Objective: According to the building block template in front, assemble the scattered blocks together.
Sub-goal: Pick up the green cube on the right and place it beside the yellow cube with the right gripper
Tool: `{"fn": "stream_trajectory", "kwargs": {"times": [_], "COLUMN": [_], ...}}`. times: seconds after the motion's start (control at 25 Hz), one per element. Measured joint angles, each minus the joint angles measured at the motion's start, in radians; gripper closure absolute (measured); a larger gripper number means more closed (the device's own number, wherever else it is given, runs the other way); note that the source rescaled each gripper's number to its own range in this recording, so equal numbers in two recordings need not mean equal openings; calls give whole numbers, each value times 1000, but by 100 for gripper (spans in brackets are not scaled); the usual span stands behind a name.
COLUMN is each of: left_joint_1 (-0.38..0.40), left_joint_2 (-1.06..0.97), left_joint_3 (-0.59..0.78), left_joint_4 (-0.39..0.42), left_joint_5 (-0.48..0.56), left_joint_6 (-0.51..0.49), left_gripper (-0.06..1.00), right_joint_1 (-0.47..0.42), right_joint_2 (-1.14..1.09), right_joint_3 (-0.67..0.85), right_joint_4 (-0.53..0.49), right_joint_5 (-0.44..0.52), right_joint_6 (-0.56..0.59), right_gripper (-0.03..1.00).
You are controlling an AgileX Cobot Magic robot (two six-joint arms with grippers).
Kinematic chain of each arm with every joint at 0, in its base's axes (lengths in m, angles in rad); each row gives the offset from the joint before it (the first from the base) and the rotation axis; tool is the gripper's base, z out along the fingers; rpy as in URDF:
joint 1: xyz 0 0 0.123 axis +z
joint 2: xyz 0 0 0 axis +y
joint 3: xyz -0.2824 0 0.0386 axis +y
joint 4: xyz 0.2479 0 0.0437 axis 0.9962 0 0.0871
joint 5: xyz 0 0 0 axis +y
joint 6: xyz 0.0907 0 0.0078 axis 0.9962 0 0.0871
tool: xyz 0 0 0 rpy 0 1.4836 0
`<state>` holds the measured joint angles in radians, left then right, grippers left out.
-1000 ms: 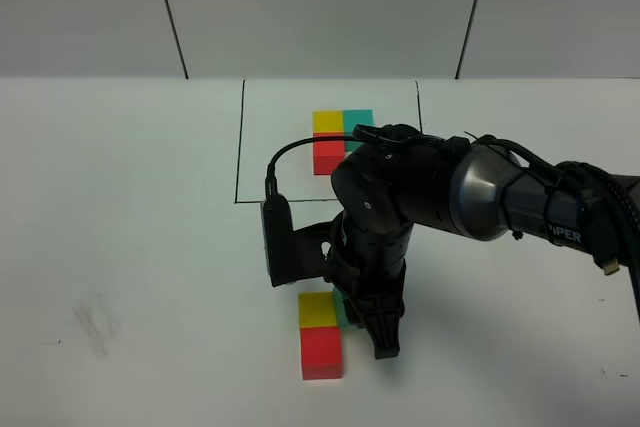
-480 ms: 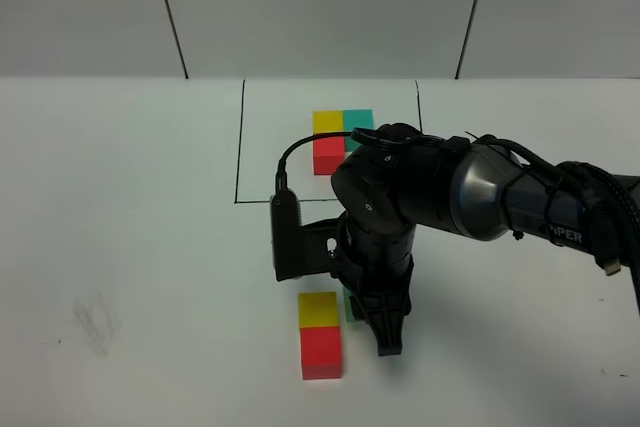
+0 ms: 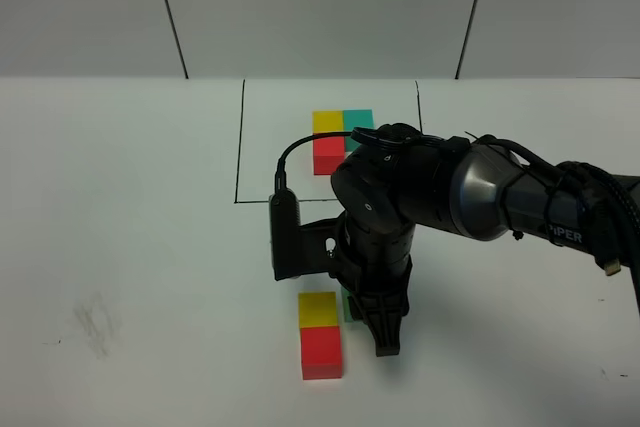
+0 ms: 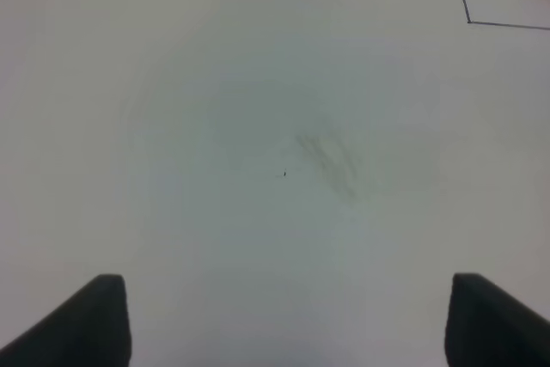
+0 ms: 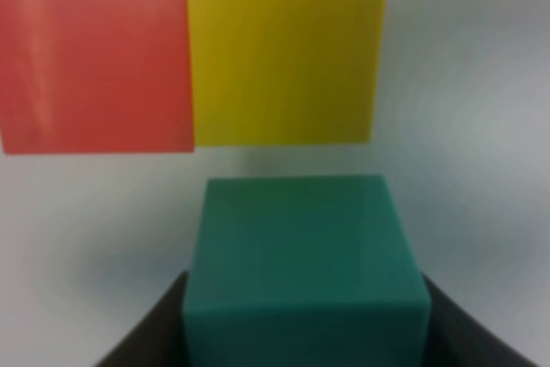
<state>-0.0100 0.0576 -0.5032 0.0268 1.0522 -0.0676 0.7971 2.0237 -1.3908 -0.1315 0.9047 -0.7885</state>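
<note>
Exterior high: white worktop [image 3: 130, 247], thin black drawn rectangle [image 3: 238, 147] at the far middle. Inside it, building block template [image 3: 338, 137]: yellow cube at far left, teal touching on its right, red touching on the near side of the yellow; part of the template hidden behind the arm. Right arm [image 3: 450, 197] reaching in from the right, wrist bent down over the near middle of the worktop. Right pincer [image 3: 378, 322] pointing down, fingers dark, tips low to the surface. Yellow cube [image 3: 318, 309] and red cube [image 3: 321, 352] touching in a line, red nearer the camera, just left of the pincer. Sliver of teal cube [image 3: 347, 305] visible between the yellow cube and the pincer, mostly hidden. Faint grey smudge [image 3: 95, 322] well apart at near left.

Left wrist: bare worktop, same smudge [image 4: 326, 161] mid-frame, a corner of the black line [image 4: 468, 6] at the edge. Left pincer [image 4: 284, 320] spread wide, two dark fingertips [image 4: 94, 320] far apart, holding nothing.

Right wrist: teal cube [image 5: 301, 264] seated between the two dark fingers [image 5: 150, 333], one on each flank, clamped on it. Beyond it, yellow cube [image 5: 288, 49] and red cube [image 5: 94, 53] side by side, touching. Narrow strip of worktop showing between teal and yellow. View blurred.
</note>
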Motion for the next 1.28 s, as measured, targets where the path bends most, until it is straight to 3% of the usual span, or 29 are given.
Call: {"fn": "stream_trajectory", "kwargs": {"times": [1.28], "left_joint_1": [0], "left_joint_2": [0], "left_joint_3": [0], "left_joint_4": [0], "left_joint_5": [0], "left_joint_6": [-1], "left_gripper": [19], "right_joint_1": [0], "right_joint_2": [68], "right_joint_3": [-8], "right_joint_4": [40], "right_joint_5": [-16], "right_joint_6": [-7], "right_gripper": [77]}}
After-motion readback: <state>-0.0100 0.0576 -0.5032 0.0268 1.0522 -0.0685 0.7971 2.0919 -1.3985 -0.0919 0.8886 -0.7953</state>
